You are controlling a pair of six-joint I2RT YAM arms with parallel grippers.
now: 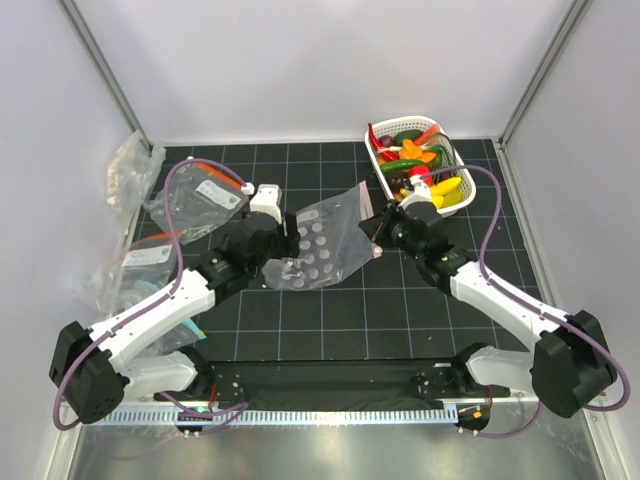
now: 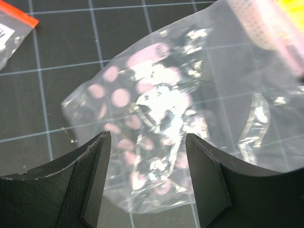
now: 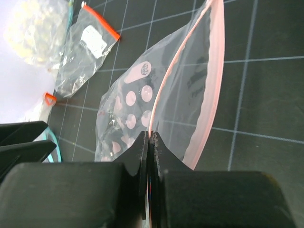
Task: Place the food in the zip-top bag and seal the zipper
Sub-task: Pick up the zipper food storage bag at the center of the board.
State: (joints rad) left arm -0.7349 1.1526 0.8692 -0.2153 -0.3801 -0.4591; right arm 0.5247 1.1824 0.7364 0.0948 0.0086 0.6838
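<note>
The clear zip-top bag [image 1: 325, 240] with pale pink dots is held up above the black grid mat in the middle. My right gripper [image 3: 151, 138] is shut on one lip of its mouth, at the pale pink zipper [image 3: 211, 95], and the mouth gapes open beside the fingers. My left gripper [image 2: 148, 175] stands open over the bag's dotted bottom end [image 2: 152, 109], with the plastic showing between the fingers but not pinched. In the top view the left gripper [image 1: 283, 262] is at the bag's left corner and the right gripper [image 1: 376, 237] at its right edge. The food [image 1: 415, 150] is in the white basket [image 1: 374, 150] at the back right.
Clear bags with orange-red strips and white labels [image 1: 200, 195] [image 1: 150, 255] lie left of the left arm. A crumpled clear bag [image 1: 130, 165] rests against the left wall. White walls close in the mat on three sides.
</note>
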